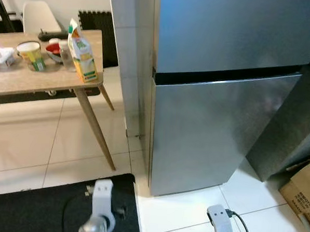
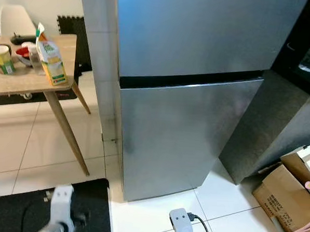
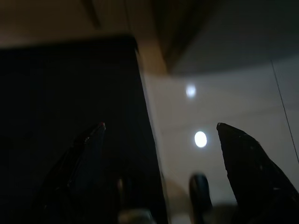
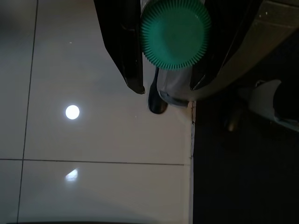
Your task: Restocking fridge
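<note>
The steel fridge (image 1: 223,99) stands straight ahead with both doors closed. In the right wrist view my right gripper (image 4: 167,87) is shut on a clear bottle with a green ribbed cap (image 4: 175,32), held low over the white floor tiles. My left gripper (image 3: 159,126) is open and holds nothing, hanging over the edge of a black mat. Both silver arms, left (image 1: 103,196) and right (image 1: 219,221), hang low before the fridge. A yellow juice carton (image 1: 83,52) stands upright on the near corner of the wooden table (image 1: 21,80).
A lidded cup (image 1: 32,54), a red bowl and a glass share the table; a white chair (image 1: 39,15) stands behind it. The black mat (image 1: 41,206) lies on the floor at the left. Cardboard boxes (image 2: 291,190) and a dark cabinet (image 2: 268,132) flank the fridge's right.
</note>
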